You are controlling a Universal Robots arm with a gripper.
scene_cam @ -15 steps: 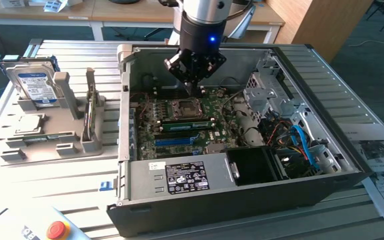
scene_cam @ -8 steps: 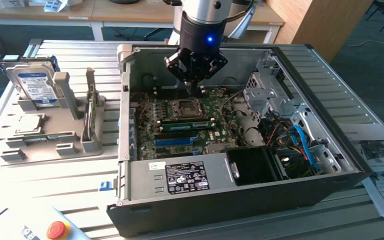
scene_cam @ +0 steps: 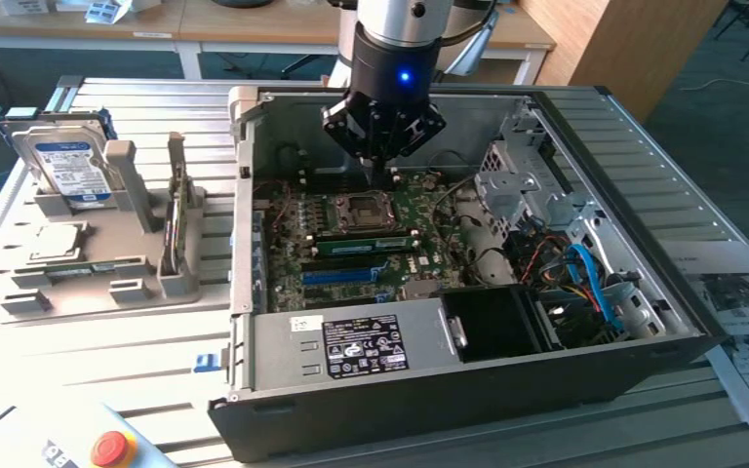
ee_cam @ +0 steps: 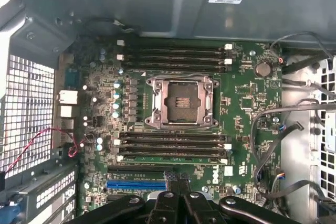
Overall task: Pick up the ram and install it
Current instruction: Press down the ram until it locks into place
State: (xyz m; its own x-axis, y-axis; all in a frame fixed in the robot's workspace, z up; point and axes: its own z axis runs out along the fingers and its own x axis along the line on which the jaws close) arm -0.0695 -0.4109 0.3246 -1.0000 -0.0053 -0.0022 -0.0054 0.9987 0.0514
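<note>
Slatted workbench (scene_cam: 114, 390) | gripper (scene_cam: 384, 161) fingers together, nothing held, above motherboard (ee_cam: 247, 103) | ram (scene_cam: 368, 244) seated just below it

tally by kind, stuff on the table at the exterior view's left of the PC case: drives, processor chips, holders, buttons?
hard drive: 1
processor chip: 1
grey holder: 1
red button: 1
Total: 4
</note>
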